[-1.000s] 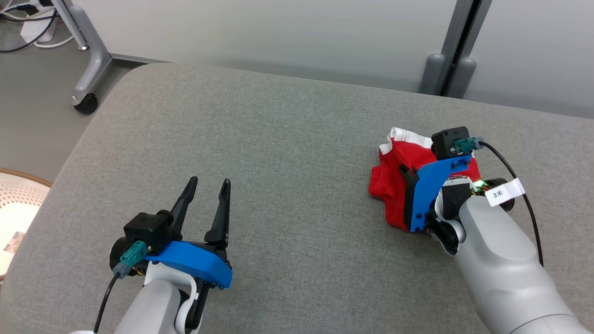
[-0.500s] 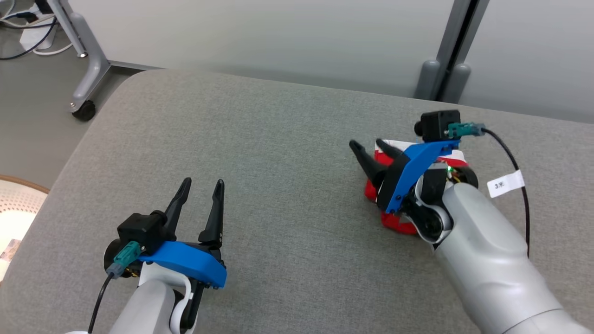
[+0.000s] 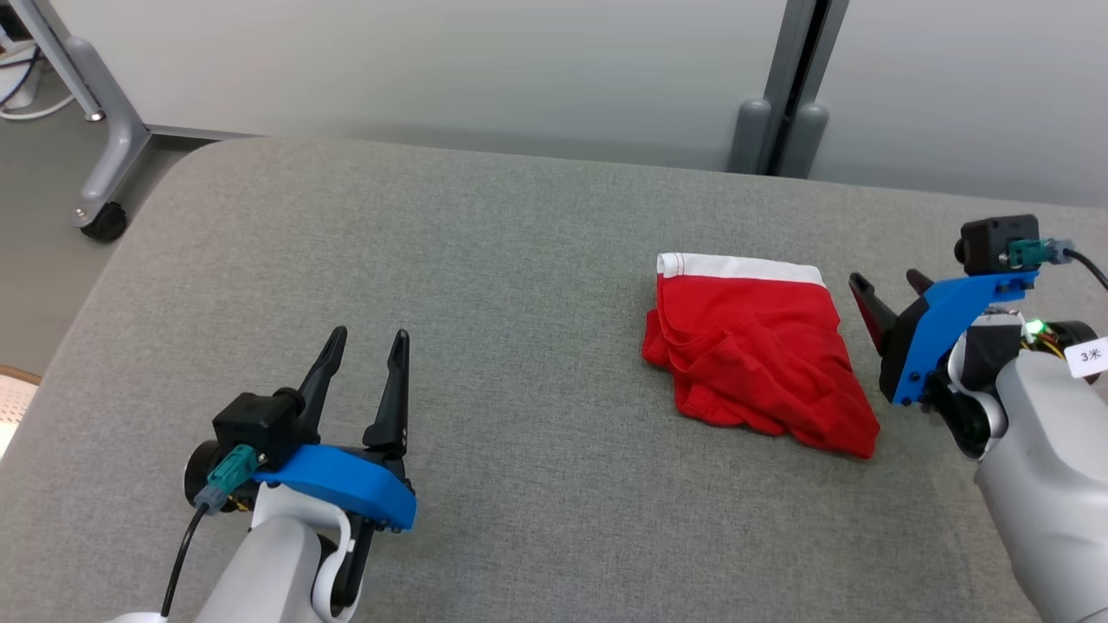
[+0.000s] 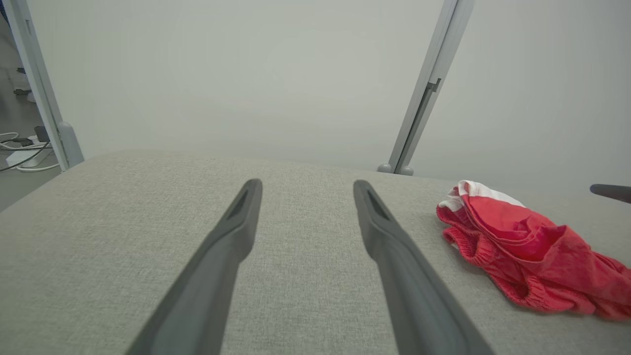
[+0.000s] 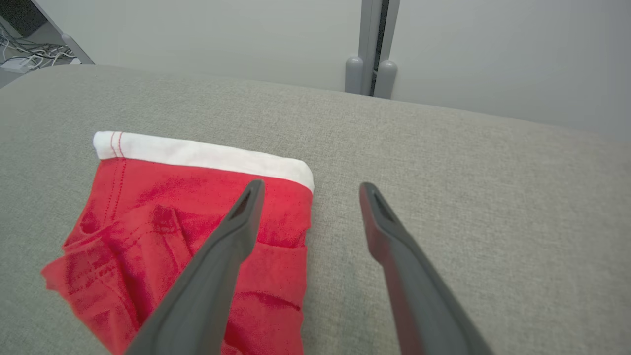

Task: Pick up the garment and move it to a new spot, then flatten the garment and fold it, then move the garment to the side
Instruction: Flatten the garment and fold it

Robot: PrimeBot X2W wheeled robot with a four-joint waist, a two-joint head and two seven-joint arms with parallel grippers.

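My right gripper (image 3: 881, 281) sits at the right edge of the head view, fingers spread and holding nothing; the red garment (image 3: 753, 346) lies just to its left, right of centre on the grey padded table (image 3: 433, 242); its length runs from the white waistband (image 3: 736, 266) at the top down to a rumpled corner at lower right; so I judge the right arm much the nearer for any shove aside; my left gripper (image 3: 370, 333), lower left, is likewise spread and empty, well apart from the cloth; in the right wrist view one finger overlaps the garment (image 5: 162, 197), touching or not I cannot tell; the lower hem is cut off there.
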